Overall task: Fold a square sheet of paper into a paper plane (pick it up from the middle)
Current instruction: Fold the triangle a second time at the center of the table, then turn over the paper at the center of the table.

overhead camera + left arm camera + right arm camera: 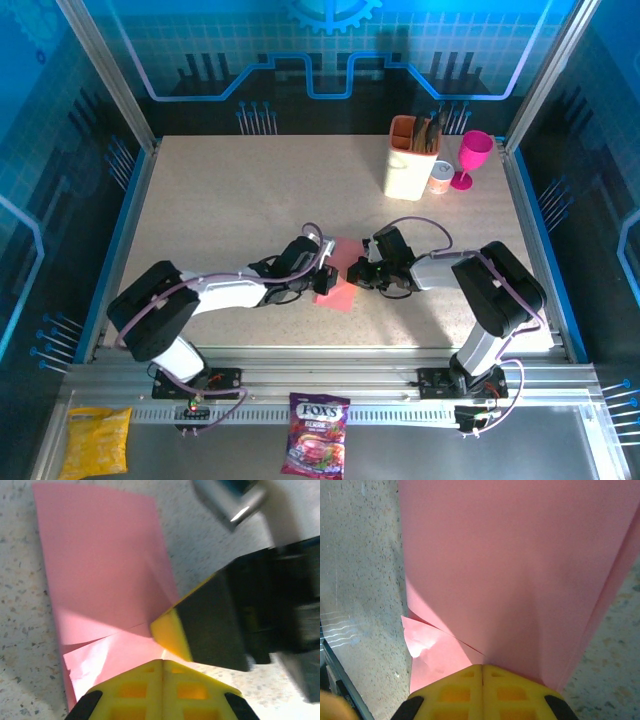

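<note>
Blocked dead ahead of the left gripper (325, 282) by the right gripper (354, 272), tip just beside tip over the paper plane (100, 570), too close for anything to pass between. Open across the bare table (230, 190) to the left of the left gripper and back along its arm. Crowded well off the right gripper's right flank, somewhat behind it, by a cream holder (408, 172), a small can (441, 178) and a magenta goblet (471, 155).

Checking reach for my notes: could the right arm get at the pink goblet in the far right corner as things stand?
Probably yes: bare table lies between the right gripper and the goblet, and the cream holder stands to its left. The gripper is shut, resting on the paper.
</note>
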Tool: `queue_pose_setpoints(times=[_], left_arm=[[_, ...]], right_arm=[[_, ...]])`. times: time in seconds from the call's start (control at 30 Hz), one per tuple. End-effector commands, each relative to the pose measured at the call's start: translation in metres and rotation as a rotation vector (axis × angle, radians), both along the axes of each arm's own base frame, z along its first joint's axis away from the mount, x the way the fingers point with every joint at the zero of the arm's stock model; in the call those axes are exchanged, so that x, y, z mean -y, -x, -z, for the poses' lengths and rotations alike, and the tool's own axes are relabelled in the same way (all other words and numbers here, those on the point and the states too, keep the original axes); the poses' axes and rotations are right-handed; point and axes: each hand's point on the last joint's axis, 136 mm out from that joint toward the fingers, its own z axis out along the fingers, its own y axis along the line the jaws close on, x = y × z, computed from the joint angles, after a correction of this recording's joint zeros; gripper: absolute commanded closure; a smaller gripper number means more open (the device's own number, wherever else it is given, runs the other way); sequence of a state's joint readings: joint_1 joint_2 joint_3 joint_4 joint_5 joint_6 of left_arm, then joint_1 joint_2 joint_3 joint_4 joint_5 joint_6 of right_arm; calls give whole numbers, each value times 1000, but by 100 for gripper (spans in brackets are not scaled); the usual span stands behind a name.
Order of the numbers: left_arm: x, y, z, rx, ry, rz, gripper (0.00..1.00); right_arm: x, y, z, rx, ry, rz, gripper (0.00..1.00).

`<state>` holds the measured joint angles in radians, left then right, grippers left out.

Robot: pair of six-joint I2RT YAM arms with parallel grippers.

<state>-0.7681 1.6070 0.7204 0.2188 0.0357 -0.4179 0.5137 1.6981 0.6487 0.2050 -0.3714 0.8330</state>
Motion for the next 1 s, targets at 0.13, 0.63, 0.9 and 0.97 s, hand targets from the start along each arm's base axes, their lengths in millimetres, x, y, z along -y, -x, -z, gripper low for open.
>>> queue_pose_setpoints(times=[0.13, 0.63, 0.9, 0.97], left_arm=[[-11, -24, 29, -25, -59, -18, 100], [-25, -8, 56, -104, -53, -61, 100], [-36, 18, 62, -158, -59, -141, 100], [-38, 26, 64, -173, -65, -168, 100]], right_arm=[[30, 20, 36, -96, 137, 36, 100], [33, 36, -37, 33, 73, 24, 61], [23, 51, -23, 21, 77, 24, 58], [19, 53, -21, 19, 79, 17, 59]])
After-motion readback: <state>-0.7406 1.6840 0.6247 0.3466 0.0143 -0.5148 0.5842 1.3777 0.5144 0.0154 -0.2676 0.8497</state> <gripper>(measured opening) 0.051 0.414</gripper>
